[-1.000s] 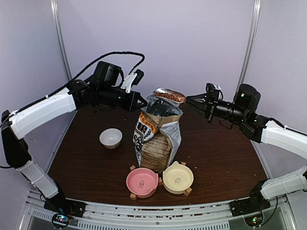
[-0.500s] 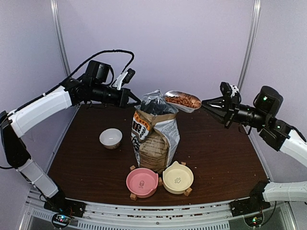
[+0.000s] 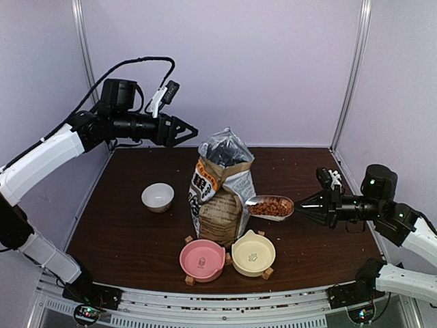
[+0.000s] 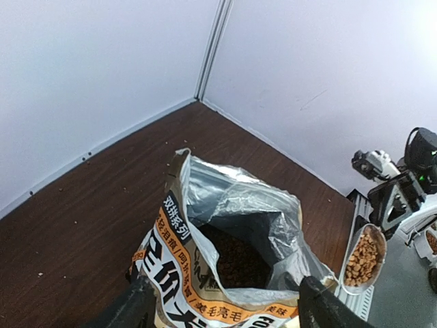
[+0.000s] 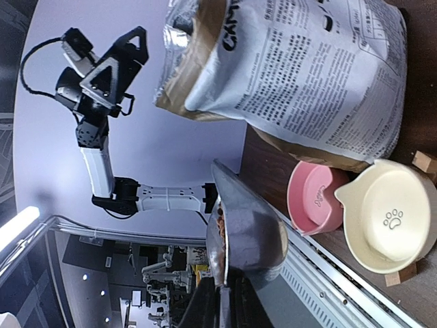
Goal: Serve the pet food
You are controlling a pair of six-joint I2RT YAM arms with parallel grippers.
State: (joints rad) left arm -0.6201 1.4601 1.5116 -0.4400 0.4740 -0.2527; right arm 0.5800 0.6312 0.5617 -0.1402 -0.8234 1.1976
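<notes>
The pet food [image 3: 271, 207] fills a metal scoop [image 3: 269, 206] that my right gripper [image 3: 304, 202] is shut on by the handle. The scoop hangs level beside the bag's right face, just above and behind the cream bowl [image 3: 253, 253]. The pink bowl [image 3: 202, 260] stands left of the cream one. In the right wrist view the scoop [image 5: 254, 236] shows from below, with kibble [image 5: 219, 231] at its rim. My left gripper [image 3: 186, 130] is open in the air, up and left of the bag's mouth. The left wrist view looks down at more kibble [image 4: 237, 260] inside the open bag [image 4: 225, 239].
The brown-and-white paper bag [image 3: 222, 193] stands upright mid-table, directly behind the two bowls. A small white bowl [image 3: 158, 197] sits to its left. Wooden blocks [image 3: 189, 280] support the bowls near the front edge. Purple walls close in the back and sides.
My right arm has brought the loaded scoop from above the bag's mouth down to its right side, over the cream bowl. My left gripper has opened and drawn back up and left.
</notes>
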